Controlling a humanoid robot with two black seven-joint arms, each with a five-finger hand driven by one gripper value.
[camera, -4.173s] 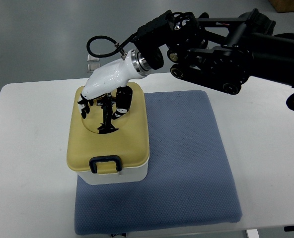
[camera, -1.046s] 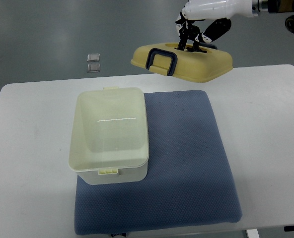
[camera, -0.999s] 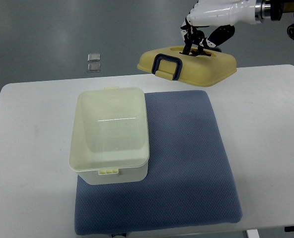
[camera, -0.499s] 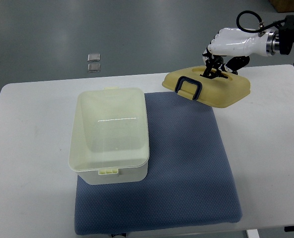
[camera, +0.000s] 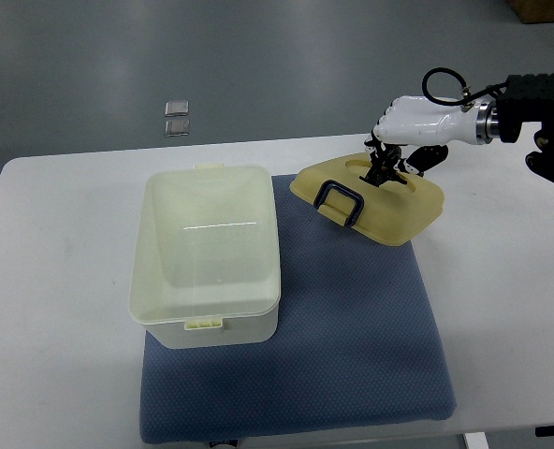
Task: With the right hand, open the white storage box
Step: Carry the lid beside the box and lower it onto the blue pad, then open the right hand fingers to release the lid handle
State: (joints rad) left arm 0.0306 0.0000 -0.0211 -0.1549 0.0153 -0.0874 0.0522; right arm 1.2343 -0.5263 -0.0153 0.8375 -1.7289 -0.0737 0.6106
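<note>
White storage box (camera: 211, 257), centre-left, open on blue mat (camera: 352, 327); yellow lid (camera: 371, 198), upper right, tilted, pinched at its recess by right hand (camera: 389, 164), apparently near touchdown: early release risks sliding.

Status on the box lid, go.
Right hand shut on the yellow lid, lid tilted at the blue mat's far end. White storage box open, looks empty. Left hand out of view. Nothing in the way.
</note>
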